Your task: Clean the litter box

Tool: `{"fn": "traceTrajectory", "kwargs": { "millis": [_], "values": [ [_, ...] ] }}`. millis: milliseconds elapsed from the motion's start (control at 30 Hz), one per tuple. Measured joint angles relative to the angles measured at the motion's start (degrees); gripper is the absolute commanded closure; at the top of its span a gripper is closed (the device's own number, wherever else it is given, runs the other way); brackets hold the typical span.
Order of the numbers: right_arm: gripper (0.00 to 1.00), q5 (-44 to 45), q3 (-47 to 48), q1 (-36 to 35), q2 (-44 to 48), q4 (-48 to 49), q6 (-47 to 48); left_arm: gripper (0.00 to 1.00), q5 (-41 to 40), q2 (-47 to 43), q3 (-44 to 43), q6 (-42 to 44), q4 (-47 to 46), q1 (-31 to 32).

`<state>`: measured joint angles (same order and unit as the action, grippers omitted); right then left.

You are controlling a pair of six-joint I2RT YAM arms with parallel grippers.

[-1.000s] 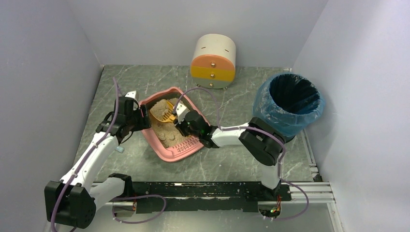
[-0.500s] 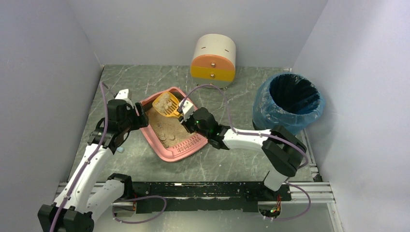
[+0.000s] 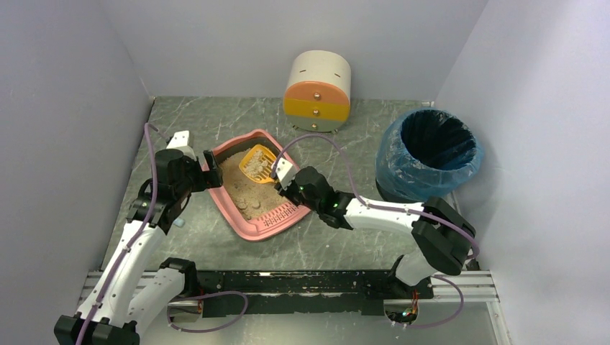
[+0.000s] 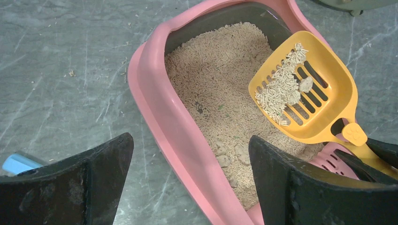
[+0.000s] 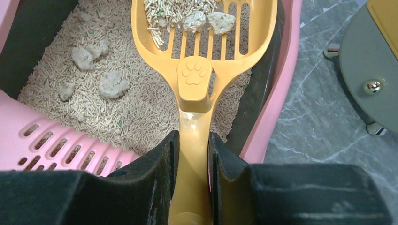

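The pink litter box (image 3: 234,209) with beige litter sits at mid-table; it also shows in the left wrist view (image 4: 155,108) and the right wrist view (image 5: 281,84). My right gripper (image 3: 282,180) is shut on the handle of an orange slotted scoop (image 3: 257,163), held above the litter. The scoop (image 5: 197,79) carries pellets and a few grey clumps (image 5: 206,21). More clumps (image 5: 111,84) lie in the litter. My left gripper (image 3: 205,176) is open, its jaws astride the box's left wall (image 4: 187,154), one finger (image 4: 94,173) outside and one over the litter.
A cream-and-orange round drawer unit (image 3: 318,92) stands at the back. A blue-lined round bin (image 3: 430,154) stands at the right. Grey walls close in the left, back and right. A small light-blue object (image 4: 16,164) lies on the table left of the box.
My right gripper lifted the scoop out of the litter and drew it right. My left arm shifted slightly, still at the box's left wall.
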<state>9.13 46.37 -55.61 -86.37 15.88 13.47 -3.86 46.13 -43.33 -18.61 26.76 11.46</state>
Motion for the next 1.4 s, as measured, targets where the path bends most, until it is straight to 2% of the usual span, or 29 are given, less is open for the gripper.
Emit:
{"fn": "traceTrajectory", "kwargs": {
  "millis": [200,433,633,1067,1267,1400],
  "values": [
    [1.00,5.0,0.0,-3.0,0.0,-1.0,4.7,0.03,-1.2,-0.8,0.0,3.5,0.0,0.0],
    [1.00,12.2,0.0,-5.7,0.3,-1.2,11.4,0.03,-4.4,-7.4,1.6,4.6,-3.0,0.0],
    [1.00,16.5,0.0,-7.5,1.9,-1.2,17.0,0.03,-6.1,-5.1,-0.3,6.3,-1.7,0.0],
    [1.00,22.2,-1.9,-10.5,3.0,2.2,26.6,0.03,-7.8,-7.0,-0.3,6.4,-1.2,0.0],
    [1.00,22.3,-1.9,-10.6,3.0,3.0,26.5,0.03,-8.0,-6.9,-0.3,6.5,-1.2,0.0],
    [1.00,19.9,-0.4,-10.0,3.0,-0.7,19.4,0.03,-8.0,-6.9,-0.3,6.5,-1.2,0.0]
  ]
}}
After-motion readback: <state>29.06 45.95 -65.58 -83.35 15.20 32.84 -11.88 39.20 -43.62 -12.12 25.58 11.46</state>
